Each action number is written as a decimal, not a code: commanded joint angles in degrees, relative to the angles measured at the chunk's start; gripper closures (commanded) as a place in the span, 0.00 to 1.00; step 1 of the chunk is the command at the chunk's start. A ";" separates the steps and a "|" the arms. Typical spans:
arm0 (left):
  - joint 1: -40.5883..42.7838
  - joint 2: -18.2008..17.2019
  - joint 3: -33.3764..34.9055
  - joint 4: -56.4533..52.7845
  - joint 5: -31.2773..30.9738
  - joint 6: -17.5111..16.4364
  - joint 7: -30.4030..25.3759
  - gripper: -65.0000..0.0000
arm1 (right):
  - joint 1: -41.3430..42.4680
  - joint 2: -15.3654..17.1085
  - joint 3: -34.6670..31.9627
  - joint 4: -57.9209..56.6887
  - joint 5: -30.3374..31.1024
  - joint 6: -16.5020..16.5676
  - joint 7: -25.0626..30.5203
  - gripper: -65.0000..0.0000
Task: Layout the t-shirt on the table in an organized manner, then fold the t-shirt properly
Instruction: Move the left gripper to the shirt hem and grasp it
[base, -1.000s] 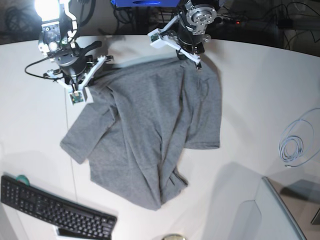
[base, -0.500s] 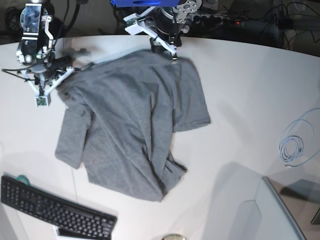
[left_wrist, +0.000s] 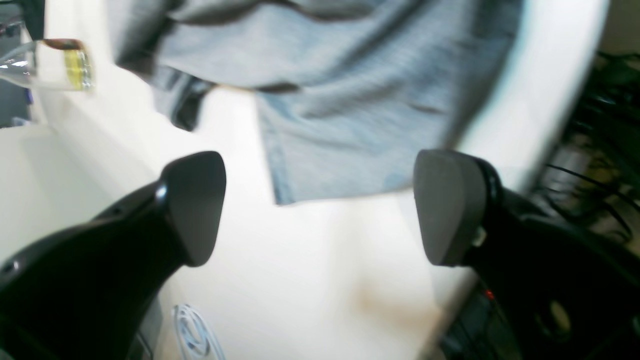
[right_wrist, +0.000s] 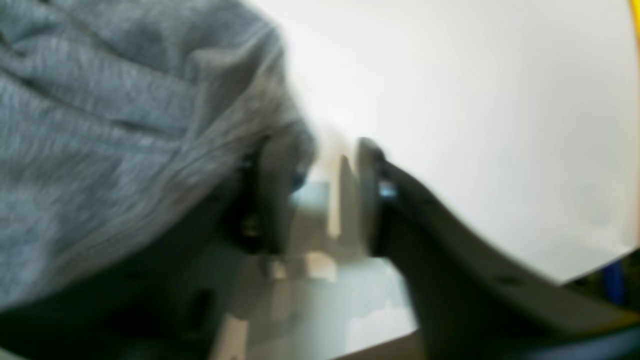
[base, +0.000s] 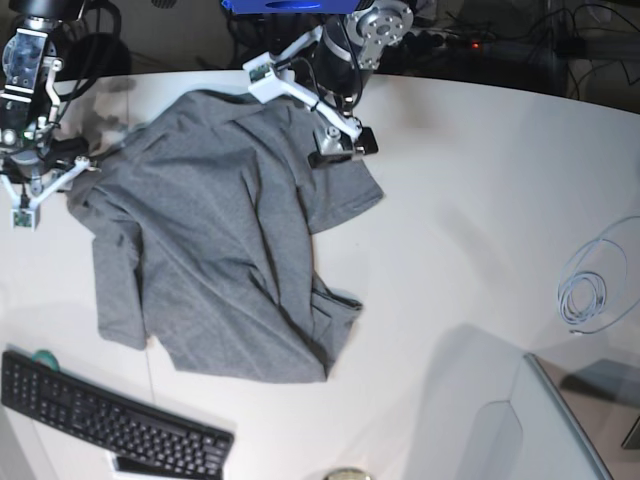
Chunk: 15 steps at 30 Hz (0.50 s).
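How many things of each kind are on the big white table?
T-shirt: 1
Keyboard: 1
Coil of cable: 1
Robot grippers, left gripper and right gripper: 2
Total: 5

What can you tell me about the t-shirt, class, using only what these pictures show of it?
The t-shirt is a plain heather-grey soft knit with short sleeves. It lies crumpled and skewed on the white table, not flat: creases run down it and its lower corner is bunched. The left gripper stands open just off its hem, holding nothing. At its other edge, cloth drapes against a finger of the right gripper.
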 joint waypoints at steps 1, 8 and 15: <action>-1.56 1.36 -1.56 -0.09 1.14 1.07 -0.32 0.18 | -0.32 0.78 0.31 2.29 0.05 -0.30 1.01 0.52; -11.75 8.22 -5.34 -15.12 1.14 0.98 -0.50 1.00 | -5.07 -2.30 -2.32 15.13 0.40 1.99 1.45 0.44; -14.30 8.31 -5.78 -24.71 1.14 0.98 -0.41 1.00 | -0.85 -4.41 -9.09 6.69 0.32 9.46 1.45 0.92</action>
